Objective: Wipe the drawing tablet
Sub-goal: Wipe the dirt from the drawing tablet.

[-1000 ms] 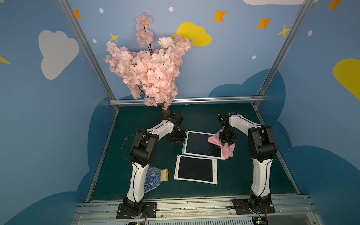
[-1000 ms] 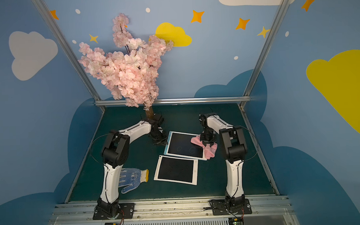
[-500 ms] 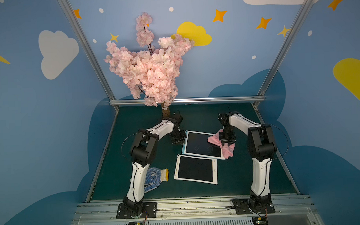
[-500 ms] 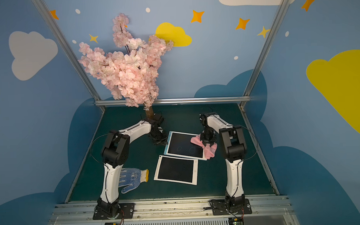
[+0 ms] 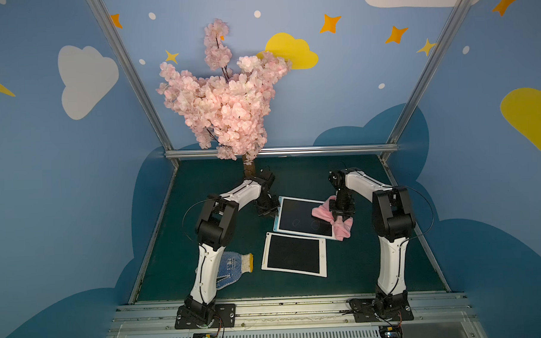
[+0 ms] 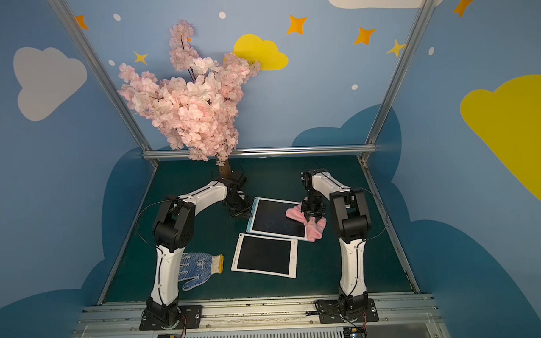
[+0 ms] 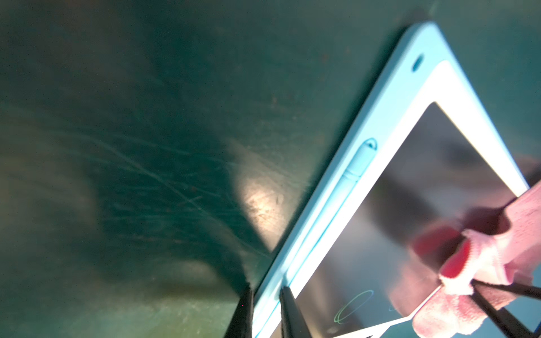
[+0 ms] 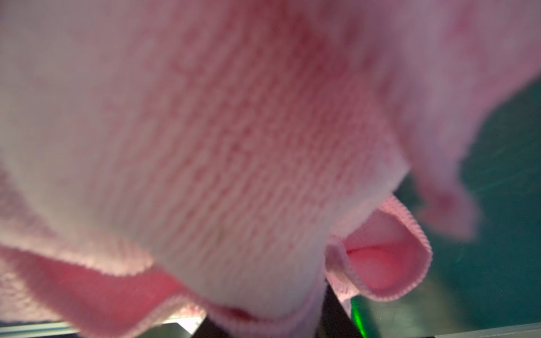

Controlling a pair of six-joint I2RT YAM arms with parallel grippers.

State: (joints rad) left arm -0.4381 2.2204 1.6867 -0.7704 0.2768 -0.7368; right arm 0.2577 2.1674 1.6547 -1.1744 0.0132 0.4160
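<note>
Green matting covers the table. On it stand a pink-blossomed artificial tree at the far edge, a blue-dotted work glove beside the left arm, and a white-framed tablet with a blank dark screen near the front. Edge to edge behind that tablet lies the drawing tablet, blue-rimmed, flat and slightly skewed, its dark glossy screen bearing 2 faint ovals. The left gripper straddles the tablet's blue left rim, its 2 fingers clamped on either side of it. The right gripper pinches a pink cloth that is bunched over the tablet's far right corner, hides that part of the screen and spills off the right edge onto the matting.
</note>
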